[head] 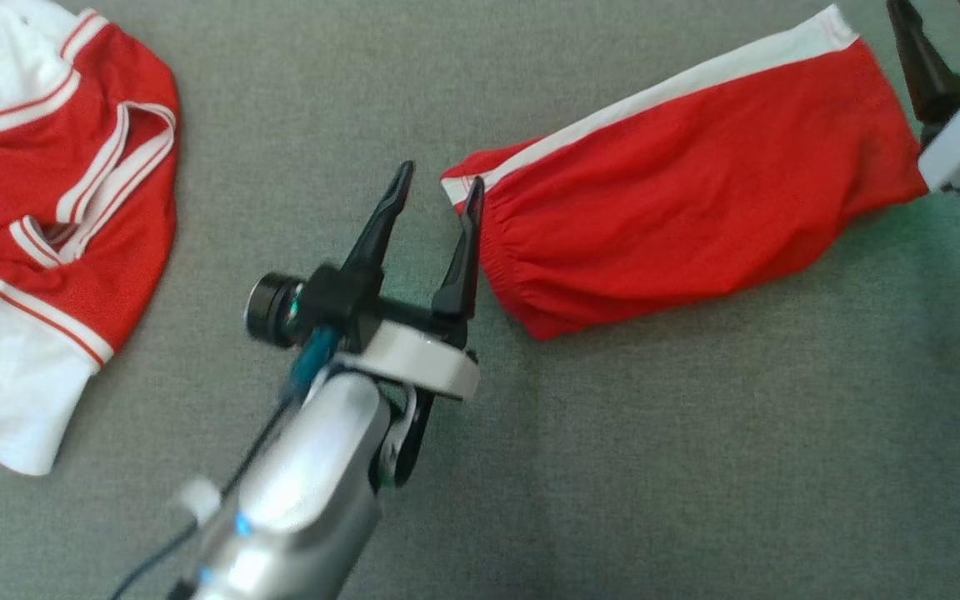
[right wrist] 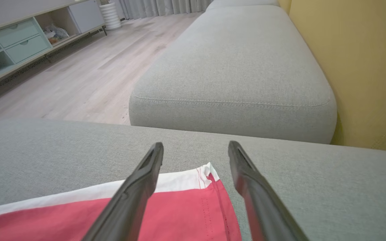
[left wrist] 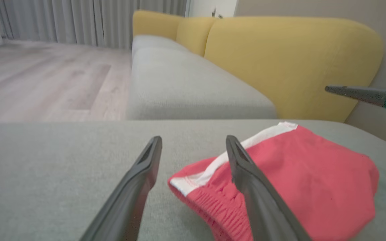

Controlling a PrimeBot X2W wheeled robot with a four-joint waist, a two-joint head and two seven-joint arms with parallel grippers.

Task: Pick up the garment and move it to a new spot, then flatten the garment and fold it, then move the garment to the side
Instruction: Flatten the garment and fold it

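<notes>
Left jaws: open, nothing between them gripped. Right jaws: open, likewise holding nothing. The red shorts [head: 697,183] lie folded on the grey cushion [head: 697,467], stretched between the two sets of jaws. The gathered waistband end, with its white stripe, sits at the left jaws; its corner lies between the two left fingers [head: 380,225], close against the one nearer the shorts. Contact there cannot be confirmed. The hem end sits at the right jaws; in the right wrist view its white-striped corner lies between the tips of the right fingers [right wrist: 136,190]. A red and white jersey [head: 47,192] lies well apart, on the side of the left jaws away from the shorts.
</notes>
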